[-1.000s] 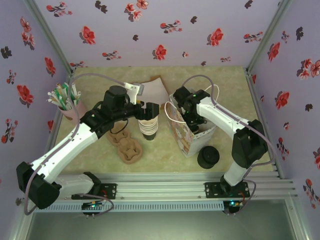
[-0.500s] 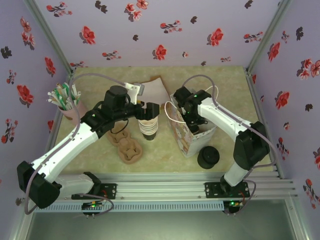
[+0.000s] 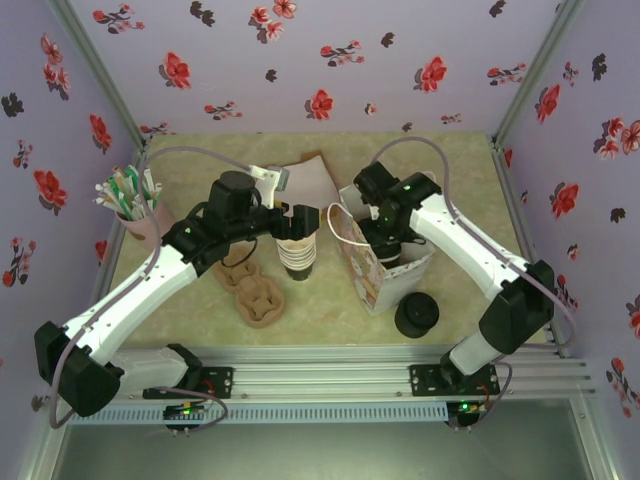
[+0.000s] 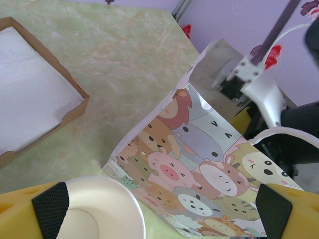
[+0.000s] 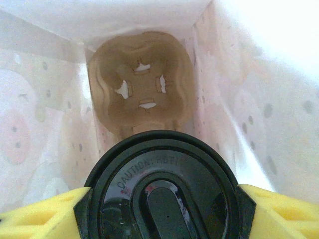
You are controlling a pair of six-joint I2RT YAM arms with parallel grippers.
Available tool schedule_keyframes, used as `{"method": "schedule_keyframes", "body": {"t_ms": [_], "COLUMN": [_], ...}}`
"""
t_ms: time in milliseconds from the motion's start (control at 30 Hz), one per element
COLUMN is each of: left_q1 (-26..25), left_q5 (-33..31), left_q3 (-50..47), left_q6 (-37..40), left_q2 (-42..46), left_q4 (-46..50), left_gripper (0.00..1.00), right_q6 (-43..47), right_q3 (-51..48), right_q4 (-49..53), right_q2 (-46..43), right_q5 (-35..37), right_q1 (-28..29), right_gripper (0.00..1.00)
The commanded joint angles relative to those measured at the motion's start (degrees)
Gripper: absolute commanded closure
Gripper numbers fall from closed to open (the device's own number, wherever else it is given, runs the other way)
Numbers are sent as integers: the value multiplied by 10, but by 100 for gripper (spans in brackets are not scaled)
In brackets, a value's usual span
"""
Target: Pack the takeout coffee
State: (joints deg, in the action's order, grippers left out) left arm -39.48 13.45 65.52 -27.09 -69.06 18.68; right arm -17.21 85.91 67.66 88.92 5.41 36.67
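Observation:
The takeout coffee (image 5: 162,194) shows its round black lid between my right gripper's yellow fingers (image 5: 45,216). My right gripper (image 5: 162,211) is shut on it and holds it inside the cartoon-animal paper bag (image 3: 372,280), above a brown cup carrier (image 5: 142,82) lying on the bag's floor. From above, the right gripper (image 3: 388,240) reaches down into the bag's mouth. My left gripper (image 3: 297,221) hangs open over a stack of lidless cups (image 3: 298,256), left of the bag. In the left wrist view the top cup's cream inside (image 4: 94,214) sits near the left pad (image 4: 50,209), the bag (image 4: 199,164) beyond.
A squat pile of black lids (image 3: 416,315) sits right of the bag, near the front. Brown cup carriers (image 3: 255,290) lie left of the cup stack. A pink cup of stirrers (image 3: 130,205) stands far left. A cardboard tray of white napkins (image 4: 75,89) lies at the back.
The right arm's elbow has swung out to the right and its gripper has shifted slightly at the bag's mouth with the coffee. The left arm has not moved.

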Motion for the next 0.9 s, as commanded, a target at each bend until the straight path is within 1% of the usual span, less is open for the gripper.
{"method": "schedule_keyframes", "body": {"t_ms": [0,367,567,867], "left_q1": [-3,-4,-3,-4], "left_q5": [-10,-9,-9,-9], "left_q3": [2,1,2,4], "left_q6": [-1,0,1,0], "left_q2": [-2,-2,-2,-4], "left_q4": [-12,-16,-15,-16], "left_gripper": [1,1,1,1], "right_q6": [-16,-15,-15,-17], "right_q3": [37,104,121,131], "right_q4": [40,81,85,79], "right_q2": [-26,-47,-56,-74], "right_q5": [22,33,26,36], "right_q1": [4,4,4,4], "right_gripper": [28,28,28,28]}}
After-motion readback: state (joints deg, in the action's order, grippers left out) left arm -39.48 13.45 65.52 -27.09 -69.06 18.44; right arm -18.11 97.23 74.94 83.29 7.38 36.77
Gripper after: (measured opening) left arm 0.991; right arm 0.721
